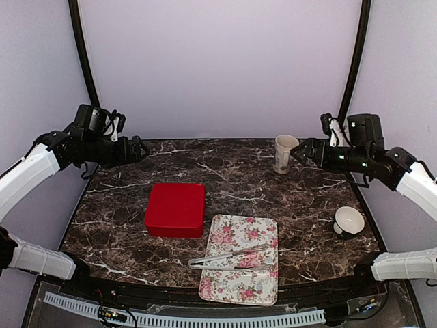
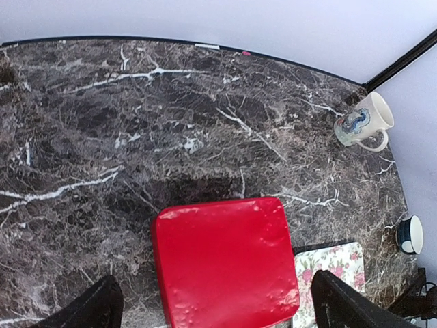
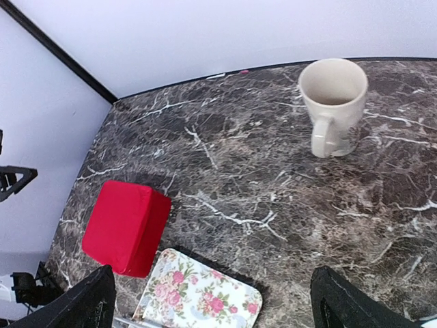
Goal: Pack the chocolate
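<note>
L gripper [image 1: 141,148] & R gripper [image 1: 298,152] both wide open, empty; no chocolate visible, poss. inside shut red box [image 1: 175,209]; risk: R arm dropping clips mug [image 1: 285,154], tips it.

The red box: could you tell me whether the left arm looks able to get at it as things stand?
Probably yes. The left claw hangs open above the table on the near left side of the red box, with nothing between them; the floral tray lies to the box's right.
</note>
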Tool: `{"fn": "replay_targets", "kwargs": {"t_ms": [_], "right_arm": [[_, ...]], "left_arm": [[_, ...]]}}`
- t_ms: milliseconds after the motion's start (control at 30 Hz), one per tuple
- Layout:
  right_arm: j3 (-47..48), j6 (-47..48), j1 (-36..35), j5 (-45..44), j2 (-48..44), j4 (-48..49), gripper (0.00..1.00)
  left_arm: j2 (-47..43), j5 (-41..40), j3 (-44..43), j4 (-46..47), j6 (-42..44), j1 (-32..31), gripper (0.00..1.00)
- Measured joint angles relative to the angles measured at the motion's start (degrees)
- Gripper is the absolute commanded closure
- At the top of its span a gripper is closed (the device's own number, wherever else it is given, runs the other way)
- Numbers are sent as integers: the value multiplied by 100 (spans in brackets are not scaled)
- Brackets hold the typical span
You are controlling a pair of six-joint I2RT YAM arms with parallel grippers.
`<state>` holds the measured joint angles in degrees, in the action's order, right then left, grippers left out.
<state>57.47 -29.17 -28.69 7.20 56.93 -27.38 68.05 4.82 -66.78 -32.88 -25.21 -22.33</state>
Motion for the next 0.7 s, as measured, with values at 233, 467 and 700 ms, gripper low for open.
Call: {"fn": "replay_targets", "kwargs": {"t_ms": [233, 467, 700], "right_arm": [[-1434, -393, 343, -310, -1250, 96, 0], [-2225, -721, 422, -522, -1871, 131, 0], [-2337, -885, 437, -603, -1963, 177, 0]], "left_arm": [[-144, -83, 979, 179, -201, 0, 1], [-142, -107, 1587, 289, -264, 0, 1], [-129, -107, 1628, 457, -291, 0, 1]]}}
